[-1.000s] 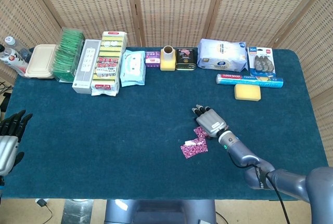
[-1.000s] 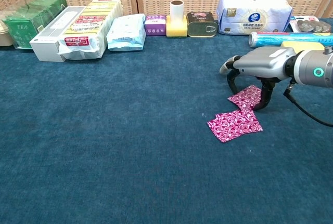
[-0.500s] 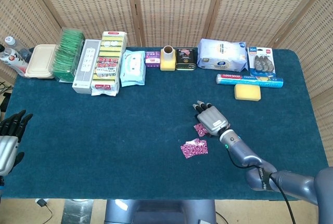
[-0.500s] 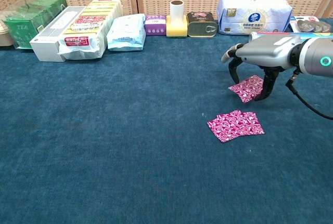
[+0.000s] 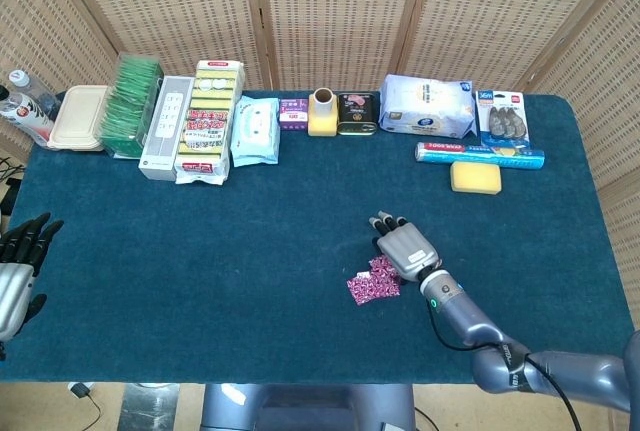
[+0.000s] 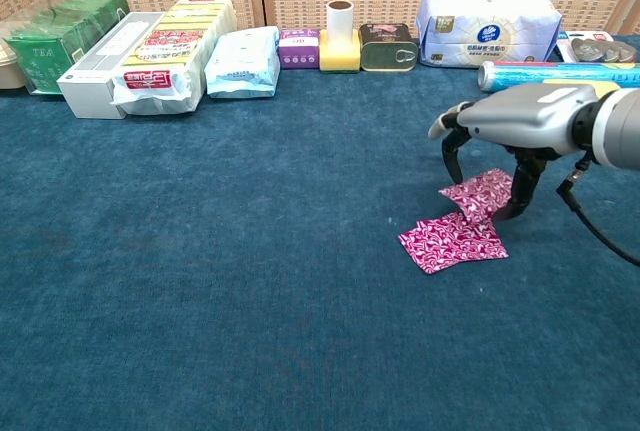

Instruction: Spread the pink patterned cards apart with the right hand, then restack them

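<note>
Three pink patterned cards lie on the blue cloth right of centre. The lower two lie flat. The upper card (image 6: 480,194) overlaps their far right corner; all three cards show as one pink patch (image 5: 372,283) in the head view. My right hand (image 6: 520,119) arches over the upper card, a fingertip at the card's left corner and the thumb (image 6: 519,207) at its right edge, holding it between them. The same hand (image 5: 403,248) covers only the right edge of the upper card in the head view. My left hand (image 5: 18,263) hangs at the table's left edge, fingers apart and holding nothing.
Along the back edge stand a green tea box (image 6: 55,36), snack packs (image 6: 165,46), a wipes pack (image 6: 240,61), a yellow roll holder (image 6: 340,41), a tin (image 6: 388,48), a tissue pack (image 6: 488,16) and a foil roll (image 5: 480,154) with a yellow sponge (image 5: 475,177).
The right hand has come back toward me with the upper card. That card was apart from the lower two half a second ago and now overlaps their corner. The left hand has not moved.
</note>
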Robot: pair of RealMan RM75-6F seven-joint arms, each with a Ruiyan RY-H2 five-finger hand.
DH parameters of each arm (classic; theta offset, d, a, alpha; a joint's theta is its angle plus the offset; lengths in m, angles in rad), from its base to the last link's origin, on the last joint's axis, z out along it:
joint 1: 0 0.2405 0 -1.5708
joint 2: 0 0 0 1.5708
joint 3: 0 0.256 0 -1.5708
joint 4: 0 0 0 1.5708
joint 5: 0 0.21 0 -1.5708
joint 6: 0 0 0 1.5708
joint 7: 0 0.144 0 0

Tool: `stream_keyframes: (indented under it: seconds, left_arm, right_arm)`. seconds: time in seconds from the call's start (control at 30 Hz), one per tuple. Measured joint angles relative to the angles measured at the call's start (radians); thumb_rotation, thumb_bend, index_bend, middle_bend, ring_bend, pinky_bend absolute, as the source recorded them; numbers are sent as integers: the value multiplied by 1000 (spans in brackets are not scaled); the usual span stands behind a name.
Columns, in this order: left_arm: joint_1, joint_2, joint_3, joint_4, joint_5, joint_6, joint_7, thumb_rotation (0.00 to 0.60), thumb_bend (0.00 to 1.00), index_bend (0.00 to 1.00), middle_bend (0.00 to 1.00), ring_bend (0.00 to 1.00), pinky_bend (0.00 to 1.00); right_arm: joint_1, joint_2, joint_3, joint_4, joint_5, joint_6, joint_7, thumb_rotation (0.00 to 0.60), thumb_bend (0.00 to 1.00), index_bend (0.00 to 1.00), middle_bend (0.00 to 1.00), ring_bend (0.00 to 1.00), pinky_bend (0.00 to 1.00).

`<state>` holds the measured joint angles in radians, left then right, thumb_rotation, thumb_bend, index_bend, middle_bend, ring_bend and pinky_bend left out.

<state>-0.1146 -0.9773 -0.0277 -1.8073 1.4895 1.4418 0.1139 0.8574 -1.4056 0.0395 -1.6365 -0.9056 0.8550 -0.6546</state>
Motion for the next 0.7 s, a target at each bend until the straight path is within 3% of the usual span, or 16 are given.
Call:
stream_keyframes:
  seconds: [0.4,0.7]
  left_arm:
    - [0,7,0,6,6,0,-22,600,133,0,0,0,71]
    - [4,9,1,10,12,9,-35,600,133,0,0,0,71]
  right_arm:
    - [22,-90,-23,-102,232,156,-194,600,254,424,96,22,197]
    - [50,-144,-12,-121,333,218,-264,600,254,373,81,19,198]
